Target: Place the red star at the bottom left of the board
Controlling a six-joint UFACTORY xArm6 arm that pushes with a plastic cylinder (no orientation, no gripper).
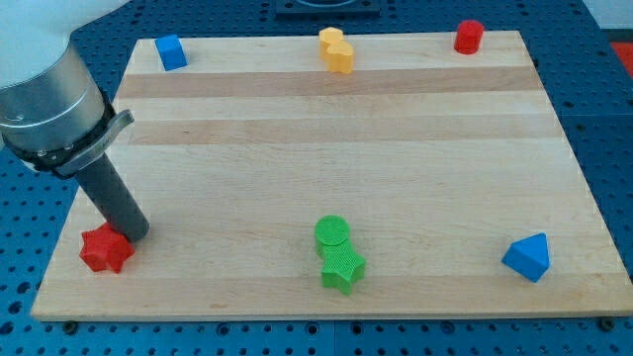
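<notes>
Pale striped wooden board (326,129) lies on blue perforated metal table (603,59); even, bright light, soft shadows.

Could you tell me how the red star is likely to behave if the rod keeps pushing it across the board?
The red star looks rigid and squat, so it will probably slide, not tip. Its points may make it rotate off my tip, which sits against its upper right. The wooden board looks smooth.

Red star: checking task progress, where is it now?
The red star sits at the view's bottom left corner of the board, touching my tip, far left of the green star.
</notes>
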